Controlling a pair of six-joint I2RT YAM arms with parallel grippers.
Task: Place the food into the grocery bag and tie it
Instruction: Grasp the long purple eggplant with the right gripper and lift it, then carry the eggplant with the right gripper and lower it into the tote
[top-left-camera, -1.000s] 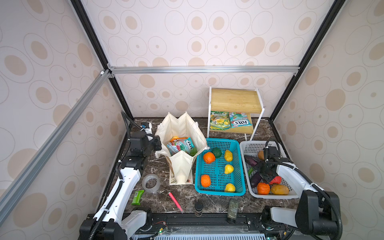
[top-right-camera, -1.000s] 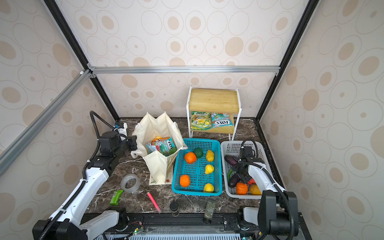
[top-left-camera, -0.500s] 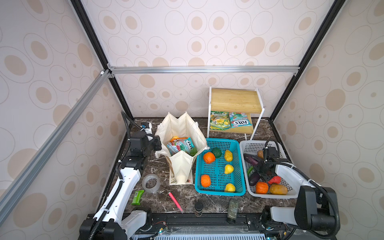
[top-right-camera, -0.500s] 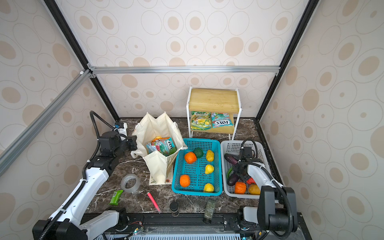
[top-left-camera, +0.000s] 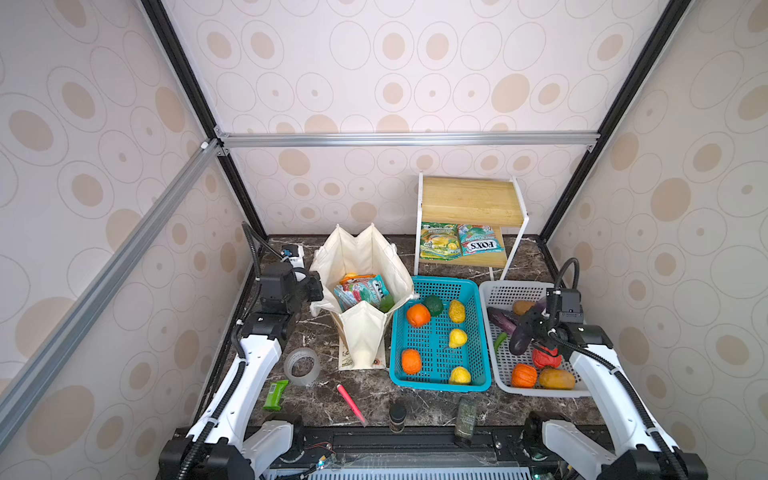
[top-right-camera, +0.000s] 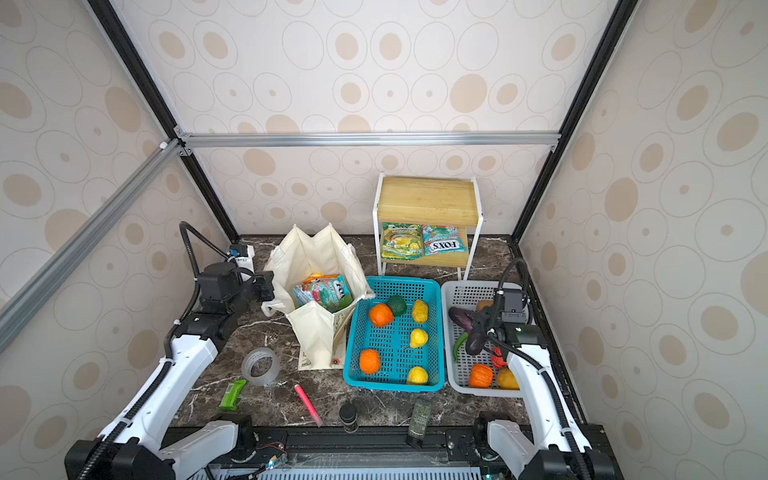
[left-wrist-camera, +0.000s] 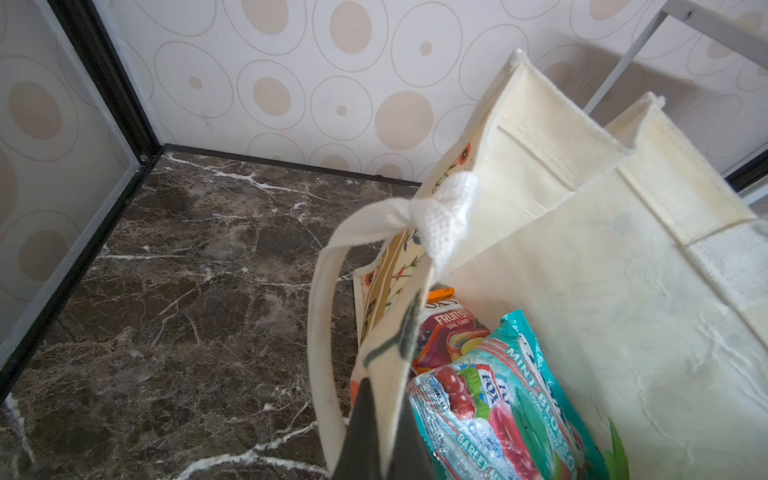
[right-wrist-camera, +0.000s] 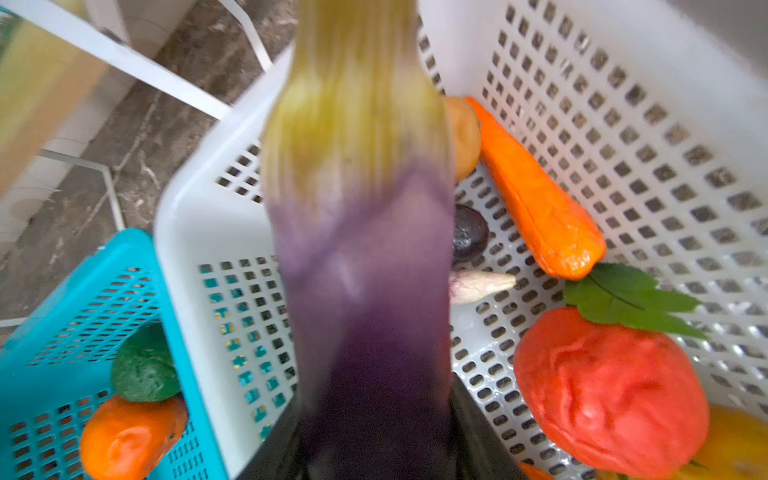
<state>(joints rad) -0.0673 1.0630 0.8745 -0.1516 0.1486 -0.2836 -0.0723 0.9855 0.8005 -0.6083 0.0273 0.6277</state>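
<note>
Left end effector (left-wrist-camera: 376, 432): jaws fully closed, pinching side wall of grocery bag (top-left-camera: 360, 257) at rim, next to white handle (left-wrist-camera: 322, 316).
Bag upright on tabletop (top-left-camera: 316, 399), mouth open, just beside turquoise basket (top-left-camera: 440, 280). Candy packets (top-left-camera: 360, 289) inside.
Right end effector (top-left-camera: 531, 328): jaws part-closed around purple eggplant (top-left-camera: 518, 344), over white basket (top-left-camera: 498, 293).
Eggplant blurred in right wrist view.

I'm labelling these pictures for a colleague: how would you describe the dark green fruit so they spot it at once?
Find the turquoise basket in the middle of the table, right of the cream bag. At its far end, beside an orange, sits the green fruit: the only dark green piece among orange and yellow ones.
</note>
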